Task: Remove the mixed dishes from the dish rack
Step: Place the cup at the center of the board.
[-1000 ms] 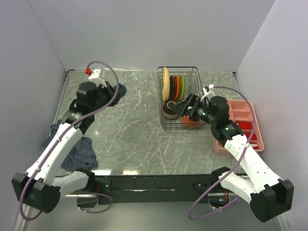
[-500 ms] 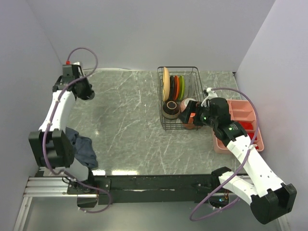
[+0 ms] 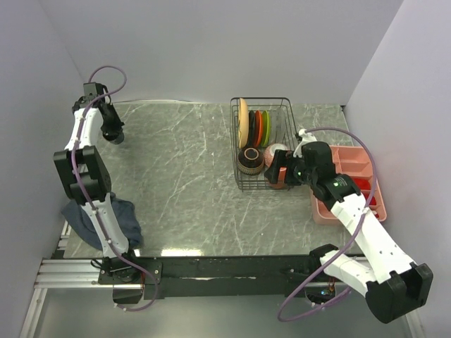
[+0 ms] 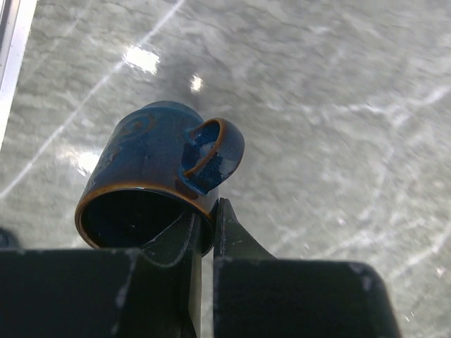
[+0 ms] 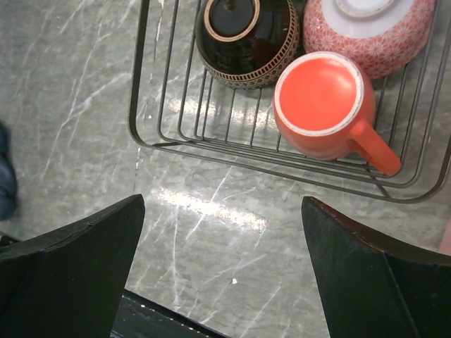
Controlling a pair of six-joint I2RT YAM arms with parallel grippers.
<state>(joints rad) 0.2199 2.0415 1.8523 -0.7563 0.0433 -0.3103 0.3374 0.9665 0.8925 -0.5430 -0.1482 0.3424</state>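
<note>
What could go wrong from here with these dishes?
The left hand pinches the blue cup only by its rim beside the handle, so it might slip or swing. The orange mug sits close against the red patterned bowl in the dish rack; the open right hand may knock one.

Lighting: bright, even, from overhead; shadows faint.
Glare: white patches on the grey marbled counter [image 4: 141, 60], upper left of the left wrist view and lower centre of the right wrist view; sheen on the small dark-blue glazed cup [image 4: 162, 162].
Focus: right hand [image 5: 222, 204], black fingers [image 5: 70, 274] soft in the lower corners.
</note>
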